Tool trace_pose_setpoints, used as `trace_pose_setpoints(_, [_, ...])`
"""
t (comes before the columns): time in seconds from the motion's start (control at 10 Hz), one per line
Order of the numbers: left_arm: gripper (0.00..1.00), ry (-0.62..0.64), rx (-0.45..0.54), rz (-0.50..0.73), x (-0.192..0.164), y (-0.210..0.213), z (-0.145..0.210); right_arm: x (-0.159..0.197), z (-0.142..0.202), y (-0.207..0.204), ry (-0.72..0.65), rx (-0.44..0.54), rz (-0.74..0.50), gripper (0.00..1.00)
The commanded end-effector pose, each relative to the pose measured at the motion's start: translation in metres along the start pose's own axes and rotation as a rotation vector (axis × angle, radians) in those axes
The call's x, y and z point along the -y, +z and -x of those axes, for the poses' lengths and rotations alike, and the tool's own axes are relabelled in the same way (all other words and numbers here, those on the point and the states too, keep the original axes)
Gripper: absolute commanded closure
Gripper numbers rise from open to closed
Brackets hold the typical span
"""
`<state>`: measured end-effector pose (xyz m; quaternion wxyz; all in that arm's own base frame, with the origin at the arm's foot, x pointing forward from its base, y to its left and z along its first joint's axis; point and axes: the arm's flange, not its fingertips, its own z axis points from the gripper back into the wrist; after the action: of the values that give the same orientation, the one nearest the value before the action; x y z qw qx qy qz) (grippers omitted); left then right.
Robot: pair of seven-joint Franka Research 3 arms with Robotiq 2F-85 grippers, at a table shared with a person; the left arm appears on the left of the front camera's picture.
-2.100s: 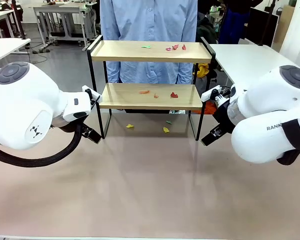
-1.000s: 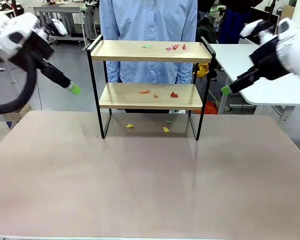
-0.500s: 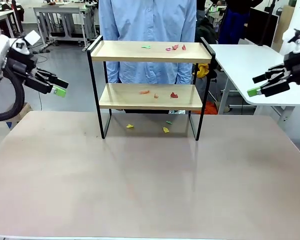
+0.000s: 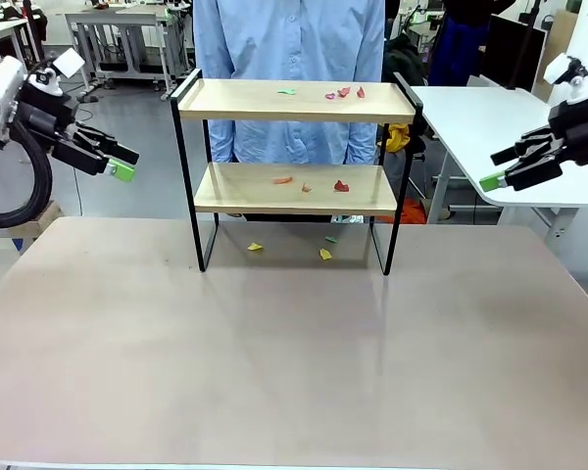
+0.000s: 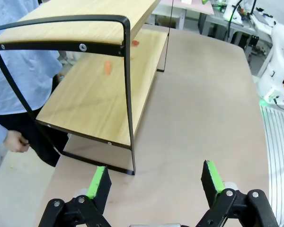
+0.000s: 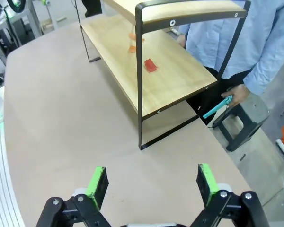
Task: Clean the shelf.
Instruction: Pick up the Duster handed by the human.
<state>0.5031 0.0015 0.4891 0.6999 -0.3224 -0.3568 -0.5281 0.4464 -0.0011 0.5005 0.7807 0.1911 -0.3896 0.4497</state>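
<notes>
Now, your left gripper (image 4: 125, 164) hangs at far left, jaws wide, empty. The shelf (image 4: 255, 101) stands mid-counter (image 4: 294, 372) at the far side, paper scraps (image 4: 341, 186) on both boards. Your right gripper (image 4: 494, 169), far right, is equally spread and empty.

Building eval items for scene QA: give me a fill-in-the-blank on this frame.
The shelf has ___ tiers.
The left gripper and right gripper are both ___.
A yellow scrap lies on the table ___ the shelf.
Missing: two; open; under.
</notes>
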Motion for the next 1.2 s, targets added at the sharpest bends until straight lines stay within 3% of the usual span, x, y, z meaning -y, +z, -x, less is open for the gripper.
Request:
trace_pose_setpoints(0.0, [0.0, 0.015, -0.002, 0.006, 0.004, 0.001, 0.008, 0.004, 0.002, 0.003, 0.026, 0.024, 0.0, 0.0])
trace_pose_setpoints(0.1, [0.0, 0.0, 0.0, 0.0, 0.0, 0.0, 0.0, 0.0, 0.0, 0.0, 0.0, 0.0, 0.0, 0.0])
trace_pose_setpoints(0.3, [0.0, 0.086, 0.079, 0.033, -0.057, -0.003, 0.017, 0.072, 0.011, -0.005, -0.019, 0.115, -0.065, 0.0])
trace_pose_setpoints(0.5, [0.0, 0.072, 0.194, 0.081, -0.087, -0.008, 0.038, 0.118, 0.032, -0.015, 0.039, 0.238, -0.165, 0.0])
trace_pose_setpoints(0.7, [0.0, -0.028, 0.322, 0.057, -0.124, -0.017, 0.072, 0.15, 0.059, -0.022, 0.133, 0.314, -0.24, 0.0])
trace_pose_setpoints(0.9, [0.0, -0.154, 0.38, 0.098, -0.143, -0.024, 0.101, 0.17, 0.085, -0.033, 0.187, 0.409, -0.306, 0.0])
trace_pose_setpoints(1.1, [0.0, -0.202, 0.449, 0.121, -0.149, -0.023, 0.119, 0.181, 0.106, -0.044, 0.21, 0.474, -0.336, 0.0])
